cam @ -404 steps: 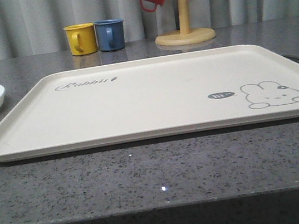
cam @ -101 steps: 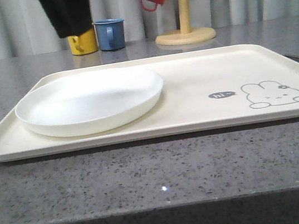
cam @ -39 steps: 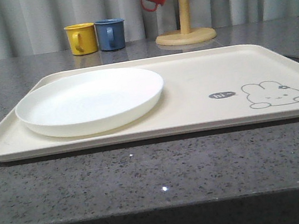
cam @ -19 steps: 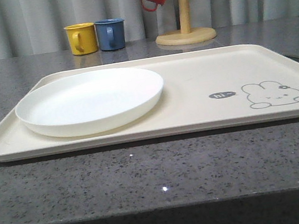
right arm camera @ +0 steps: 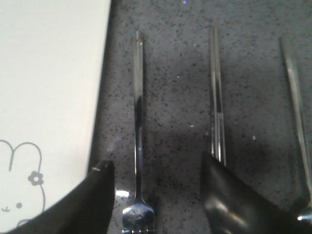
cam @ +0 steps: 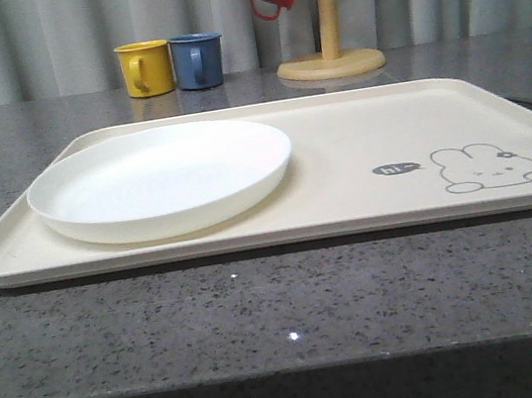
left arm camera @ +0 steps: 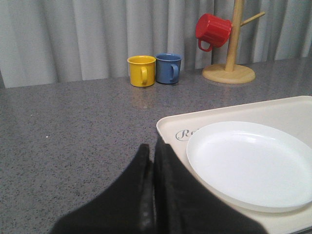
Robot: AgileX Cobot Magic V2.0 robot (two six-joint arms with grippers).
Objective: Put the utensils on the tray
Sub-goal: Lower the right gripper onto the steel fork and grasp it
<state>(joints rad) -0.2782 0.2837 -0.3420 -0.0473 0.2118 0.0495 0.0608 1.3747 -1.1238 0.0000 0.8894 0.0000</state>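
Plate (cam: 160,178) sits flat on the left half of the tray (cam: 356,130); the rabbit end of the tray is bare.

Left fingers (left arm camera: 152,161): pressed together, nothing between them, hovering over the table (left arm camera: 73,126) just beside the tray's near corner.

Right fingers (right arm camera: 158,180): spread wide, holding nothing. They straddle the fork (right arm camera: 138,126), which lies flat on the table just beside the tray edge, handle pointing away from me, tines close to my wrist. Chopsticks (right arm camera: 216,97) lie parallel to it, their near end running under my outer finger. A third thin metal handle, probably the spoon (right arm camera: 296,107), lies farther out.

Judgement: the fork comes next. It should handle as stiff, light and slick polished steel, lying so low on a hard surface that there is little to get under. I would close across the narrow handle partway along, near the balance point, squeezing the thin sides so it cannot swing. Risk: it skates sideways or drags the chopsticks
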